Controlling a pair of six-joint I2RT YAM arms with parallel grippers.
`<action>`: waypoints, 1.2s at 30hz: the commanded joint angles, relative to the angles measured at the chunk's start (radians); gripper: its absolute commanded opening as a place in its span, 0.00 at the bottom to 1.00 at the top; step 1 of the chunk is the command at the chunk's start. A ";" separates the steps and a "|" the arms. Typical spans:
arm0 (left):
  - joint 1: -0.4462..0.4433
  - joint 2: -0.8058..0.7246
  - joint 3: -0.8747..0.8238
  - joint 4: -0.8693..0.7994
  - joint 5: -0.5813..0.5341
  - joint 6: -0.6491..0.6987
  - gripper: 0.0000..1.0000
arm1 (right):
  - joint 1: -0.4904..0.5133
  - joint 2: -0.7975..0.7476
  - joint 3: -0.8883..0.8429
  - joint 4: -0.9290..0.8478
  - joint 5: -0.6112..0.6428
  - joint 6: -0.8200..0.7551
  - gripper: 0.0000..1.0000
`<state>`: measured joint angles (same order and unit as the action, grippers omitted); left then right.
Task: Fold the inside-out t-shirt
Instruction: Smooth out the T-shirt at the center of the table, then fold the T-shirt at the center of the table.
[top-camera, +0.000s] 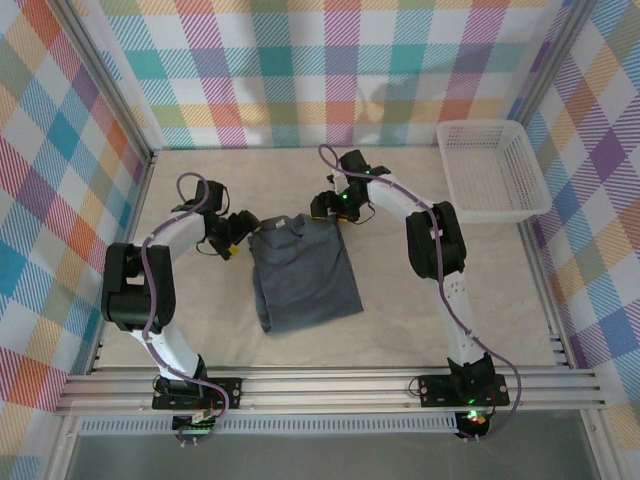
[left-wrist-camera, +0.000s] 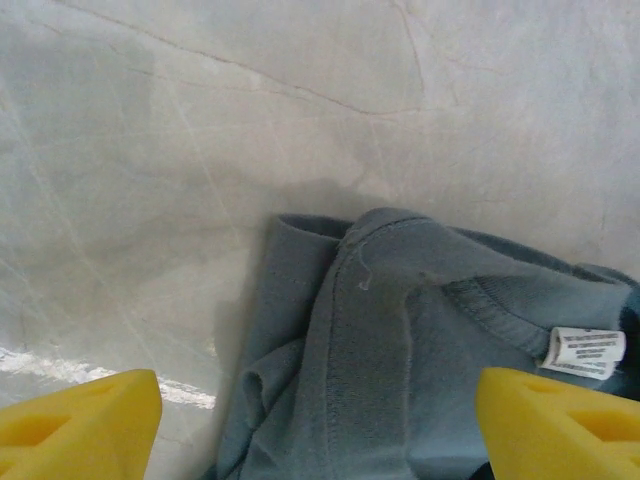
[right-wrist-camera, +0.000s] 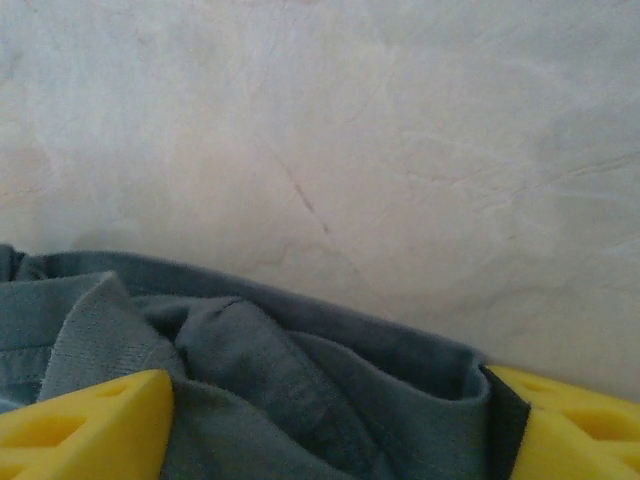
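Worktop (top-camera: 420, 320) is carrying the inside-out t-shirt (top-camera: 303, 280) at its centre, already lying as a narrow, roughly rectangular bundle w/ its long axis running 12 to 6, slightly tilted. White mesh basket (top-camera: 495, 170) is sitting well apart at 2 o'clock. Judging by that, a lengthwise fold is looking done & the step in hand is prob. a grab at the 2 far corners for a crosswise fold toward 6.

Left jaws are hovering at the shirt's 10 o'clock corner, right jaws at its 1 o'clock corner. In the left wrist view the yellow fingers (left-wrist-camera: 80, 420) are standing wide apart, w/ cloth lying between them & nothing pinched. In the right wrist view the yellow fingers (right-wrist-camera: 85, 420) are also standing apart, w/ bunched cloth sitting between them, unclamped.

Next move is prob. calling for both jaws closing on all layers at the edge, then lifting together & carrying toward 6, keeping level so the bundle isn't skewing.

Shirt is showing slate blue-grey, soft & rumpled along the far edge. Raised seams (left-wrist-camera: 485, 300) are facing up, & a white care tag (left-wrist-camera: 585, 352) is sticking out by the collar, at 3 o'clock in the left wrist view.
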<state>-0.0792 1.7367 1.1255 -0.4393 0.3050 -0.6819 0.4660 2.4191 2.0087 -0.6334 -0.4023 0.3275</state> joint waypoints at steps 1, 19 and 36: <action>-0.010 -0.003 0.017 -0.005 0.010 -0.011 0.82 | 0.003 0.003 -0.050 -0.023 -0.163 0.064 0.81; -0.014 0.006 0.010 -0.019 -0.014 -0.012 0.82 | 0.014 0.012 -0.105 -0.054 0.043 -0.001 0.47; -0.045 0.214 0.185 -0.040 -0.021 0.037 0.69 | 0.014 0.003 -0.096 -0.044 -0.017 0.045 0.05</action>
<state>-0.1146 1.9228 1.2861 -0.4519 0.2783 -0.6659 0.4664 2.3882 1.9114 -0.6155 -0.4053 0.3664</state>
